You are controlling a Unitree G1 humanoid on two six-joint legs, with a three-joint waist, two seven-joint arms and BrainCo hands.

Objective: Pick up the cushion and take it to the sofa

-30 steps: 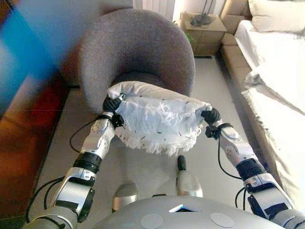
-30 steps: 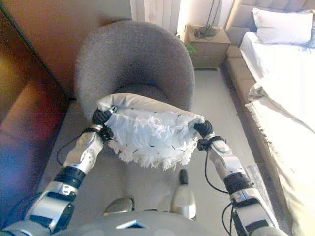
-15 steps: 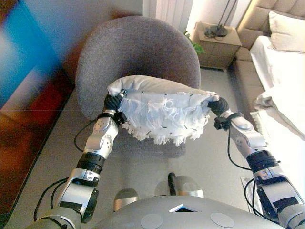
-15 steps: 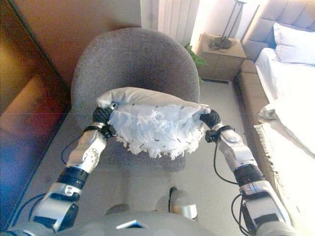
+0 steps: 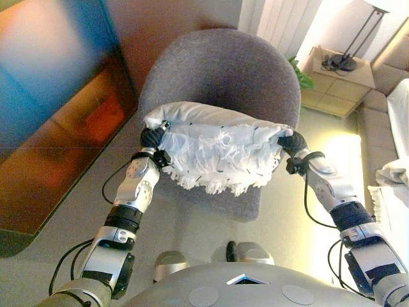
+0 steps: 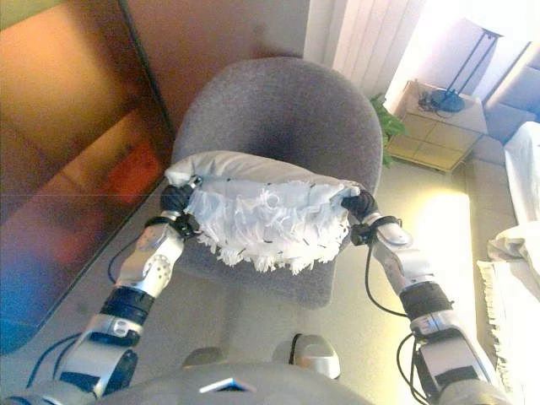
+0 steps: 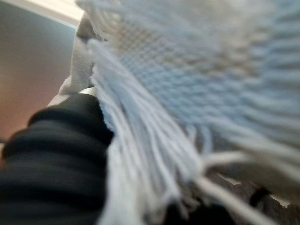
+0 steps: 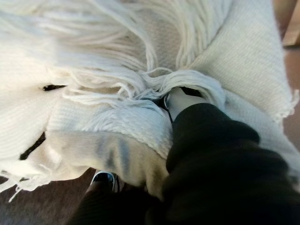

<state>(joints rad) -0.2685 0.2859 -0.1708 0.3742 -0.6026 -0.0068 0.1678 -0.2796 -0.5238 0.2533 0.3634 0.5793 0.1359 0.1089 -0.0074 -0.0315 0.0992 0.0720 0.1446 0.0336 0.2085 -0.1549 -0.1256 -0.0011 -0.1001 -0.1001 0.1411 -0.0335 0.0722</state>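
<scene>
At centre-left of the frame my left hand (image 5: 151,138) holds one end of the white fringed cushion (image 5: 217,151); its fingers are closed on the fabric. The cushion hangs mid-frame before the grey armchair (image 5: 223,70). At centre-right, my right hand (image 5: 291,143) likewise holds the other end.

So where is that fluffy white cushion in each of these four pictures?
Left eye view: cushion at centre, between both hands, in front of the grey chair.
Right eye view: centre too, same chair behind.
Left wrist view: its fringe fills most of the picture.
Right wrist view: fills most of the picture.
Shared landmark: the cushion's long white fringe.
</scene>
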